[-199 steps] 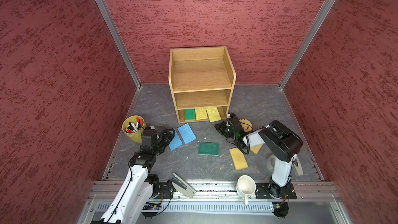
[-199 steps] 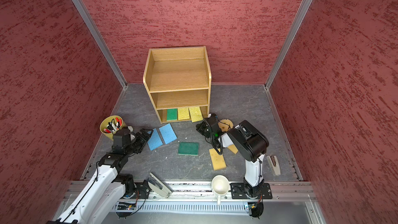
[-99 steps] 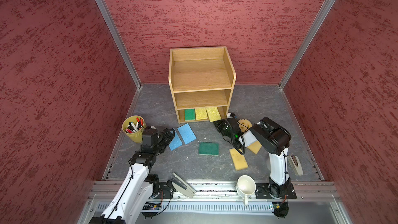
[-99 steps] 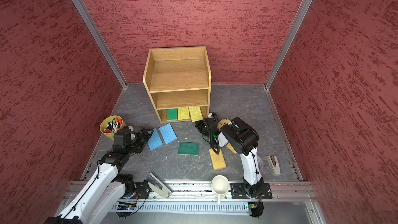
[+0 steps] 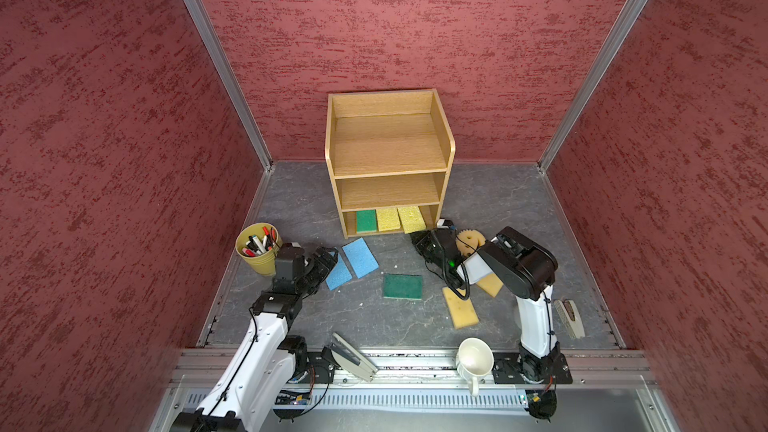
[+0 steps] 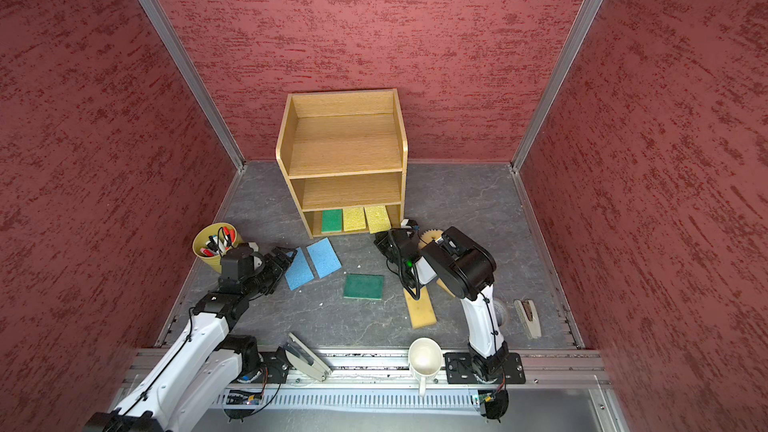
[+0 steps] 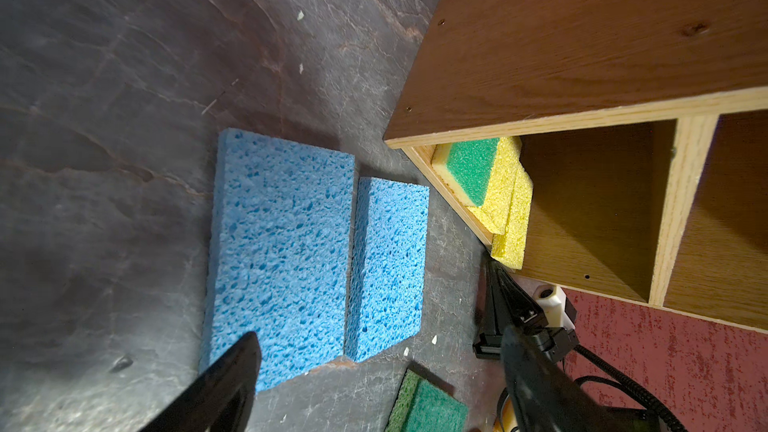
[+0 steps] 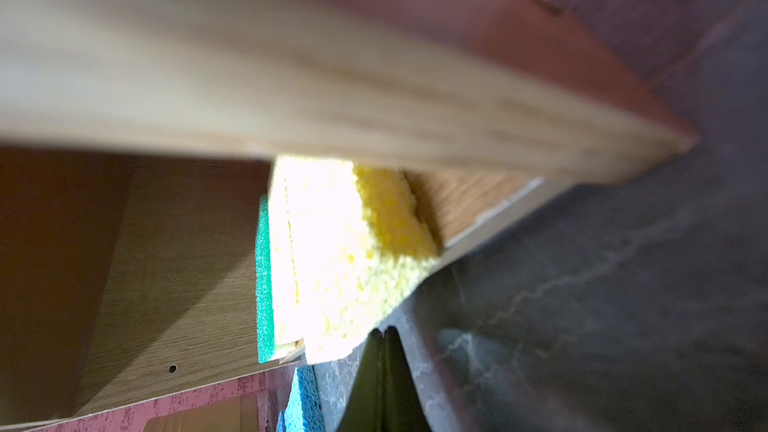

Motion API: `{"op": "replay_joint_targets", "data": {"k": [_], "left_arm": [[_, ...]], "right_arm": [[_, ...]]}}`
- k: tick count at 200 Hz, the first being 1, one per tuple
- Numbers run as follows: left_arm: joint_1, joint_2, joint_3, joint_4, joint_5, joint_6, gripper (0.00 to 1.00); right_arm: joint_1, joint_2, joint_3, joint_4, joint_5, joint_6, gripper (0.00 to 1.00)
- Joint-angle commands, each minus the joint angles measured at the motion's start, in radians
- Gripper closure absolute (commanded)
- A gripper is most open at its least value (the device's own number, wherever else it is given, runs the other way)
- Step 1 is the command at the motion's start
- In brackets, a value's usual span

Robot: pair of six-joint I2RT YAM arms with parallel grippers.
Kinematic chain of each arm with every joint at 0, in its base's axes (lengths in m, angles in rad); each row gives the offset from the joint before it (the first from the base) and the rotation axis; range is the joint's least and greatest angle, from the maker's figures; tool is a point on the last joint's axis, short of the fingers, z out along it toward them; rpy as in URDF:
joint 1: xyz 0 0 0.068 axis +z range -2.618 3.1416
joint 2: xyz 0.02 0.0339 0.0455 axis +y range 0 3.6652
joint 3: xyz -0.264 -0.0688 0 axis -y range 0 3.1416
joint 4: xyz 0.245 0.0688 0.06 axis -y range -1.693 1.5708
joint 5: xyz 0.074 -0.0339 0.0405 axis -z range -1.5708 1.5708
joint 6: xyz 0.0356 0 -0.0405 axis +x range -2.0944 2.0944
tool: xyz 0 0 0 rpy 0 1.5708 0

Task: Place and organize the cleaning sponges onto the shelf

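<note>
I see the shelf at the centre of both top views, standing a little out from the far wall. My left gripper sits at lower left, jaws wide apart, holding nothing, at the left edge of the nearer blue sponge. I cannot tell whether a finger touches it. My right gripper is right of centre with its jaws pressed together and empty. Its tip is at the shelf's lower right front corner.

A second blue sponge lies just beside the first, on the floor below the shelf. A dark green sponge lies lower, near centre. One tan sponge lies at lower right, another tan sponge is mostly hidden under the right arm. The bottom tier holds a green sponge, a yellow sponge and an angled yellow sponge that pokes past the front edge. The round yellow sponge lies just right of the right gripper.
</note>
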Motion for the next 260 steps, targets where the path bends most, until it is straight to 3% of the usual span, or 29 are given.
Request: {"op": "replay_joint_targets", "data": {"k": [1, 72, 158, 260], "left_arm": [[0.004, -0.009, 0.013, 0.009, 0.000, 0.008, 0.10], [0.003, -0.011, 0.002, 0.009, -0.003, 0.008, 0.10], [0.003, -0.005, 0.006, 0.016, -0.009, 0.009, 0.10], [0.003, -0.009, 0.001, 0.011, -0.008, 0.008, 0.10]], "right_arm": [[0.035, 0.043, 0.040, -0.007, -0.048, 0.011, 1.00], [0.034, 0.081, 0.093, -0.019, -0.075, 0.024, 1.00], [0.055, -0.011, -0.014, 0.016, -0.056, 0.056, 1.00], [0.067, 0.031, 0.072, -0.023, 0.000, 0.019, 1.00]]}}
